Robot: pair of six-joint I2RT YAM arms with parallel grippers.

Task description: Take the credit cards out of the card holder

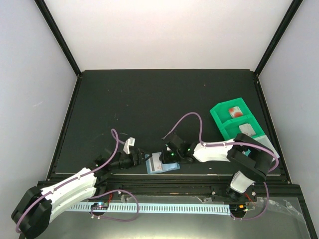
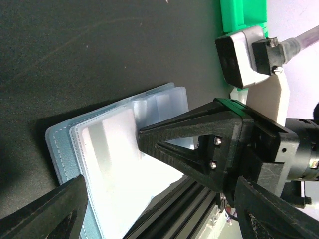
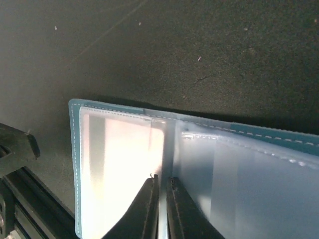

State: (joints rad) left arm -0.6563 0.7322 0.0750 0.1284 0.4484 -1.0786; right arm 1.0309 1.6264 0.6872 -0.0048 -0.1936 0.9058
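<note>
The light-blue card holder (image 1: 162,166) lies open on the black table at its near edge, its clear pockets up. It shows in the left wrist view (image 2: 112,159) and the right wrist view (image 3: 119,159). My right gripper (image 3: 160,178) is shut on the clear sleeve at the holder's fold; it also shows in the top view (image 1: 168,156). My left gripper (image 2: 159,216) is open just left of the holder, its fingers (image 2: 47,211) spread wide apart and holding nothing. A white card with a red blotch (image 1: 235,111) and a pale grey card (image 1: 247,130) lie in the green tray (image 1: 218,115). No teal card shows.
The green compartment tray stands at the right side of the table, and its corner shows in the left wrist view (image 2: 244,15). A black metal rail (image 1: 199,180) runs along the table's near edge right in front of the holder. Black frame posts and white walls enclose the table.
</note>
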